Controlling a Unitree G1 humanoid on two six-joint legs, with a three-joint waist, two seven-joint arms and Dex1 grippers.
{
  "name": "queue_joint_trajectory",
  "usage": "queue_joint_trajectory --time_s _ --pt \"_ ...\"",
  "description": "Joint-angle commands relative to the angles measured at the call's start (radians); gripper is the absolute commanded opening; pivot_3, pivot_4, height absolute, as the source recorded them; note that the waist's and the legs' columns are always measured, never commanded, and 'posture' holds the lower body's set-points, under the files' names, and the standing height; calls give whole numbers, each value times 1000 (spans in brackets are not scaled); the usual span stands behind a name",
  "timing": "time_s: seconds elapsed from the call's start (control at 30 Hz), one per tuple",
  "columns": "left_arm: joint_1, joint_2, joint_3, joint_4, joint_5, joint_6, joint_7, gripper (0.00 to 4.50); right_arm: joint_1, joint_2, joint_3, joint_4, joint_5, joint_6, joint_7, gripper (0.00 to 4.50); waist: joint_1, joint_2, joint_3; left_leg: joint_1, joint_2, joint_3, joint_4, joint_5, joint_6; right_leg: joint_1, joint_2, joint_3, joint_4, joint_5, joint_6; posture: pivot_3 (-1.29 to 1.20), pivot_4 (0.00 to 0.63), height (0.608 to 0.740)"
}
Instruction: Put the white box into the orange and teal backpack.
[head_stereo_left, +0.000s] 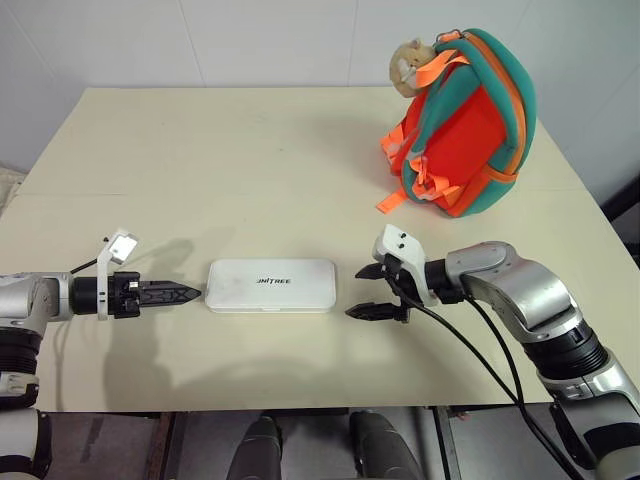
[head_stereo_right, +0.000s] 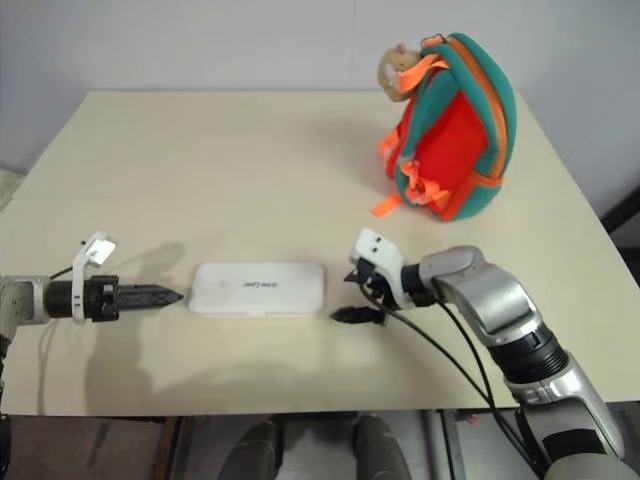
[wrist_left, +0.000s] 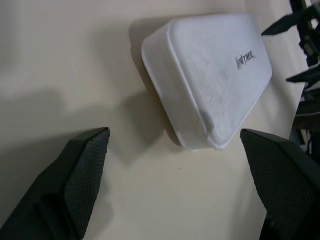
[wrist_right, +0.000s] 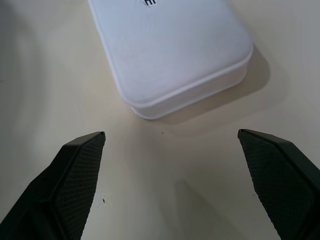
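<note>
Presently on table (head_stereo_left: 200, 150), cream-coloured:

White box (head_stereo_left: 271, 286): flat, lid closed, "UNITREE" lettering up; contents not visible. Lying lengthwise between the two grippers, one short end facing each. Untouched by either.

Left gripper (head_stereo_left: 190, 294): pointed slantwise down at the near short end of the box, tips just beside it, apart from it. Fingers (wrist_left: 82, 180) spread wide, grasping nothing.

Right gripper (head_stereo_left: 371, 291): facing the opposite short end, close but not touching. Fingers (wrist_right: 75, 175) spread wide, grasping nothing.

Orange and teal backpack (head_stereo_left: 465, 125): standing upright, well beyond the right gripper toward the far edge, well apart from the box. Interior not visible; open or zipped cannot be told. Tan plush charm (head_stereo_left: 408, 66) at top, orange straps (head_stereo_left: 392, 150) hanging loose.
</note>
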Motion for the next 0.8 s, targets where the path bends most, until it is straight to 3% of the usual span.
queue_joint_trajectory --time_s 0.03,0.17,0.8 --pt "-32 -23 -15 40 2 71 27 4469 -20 6 -1 -22 6 7 -2 4500 1 0 0 0 0 0 1 0 0 0 0 0 0 0 0 0 150 740" --pt "-34 -27 -55 5 -38 190 -19 4469 -25 10 -6 -22 11 9 -4 4500 -2 0 0 0 0 0 2 0 0 1 0 0 2 0 0 0 150 740" --pt "-96 -138 -81 50 -79 286 -32 4469 -2 15 -35 -58 48 17 -13 4500 0 0 0 0 -1 0 1 0 0 0 -1 0 1 0 1 0 150 740"
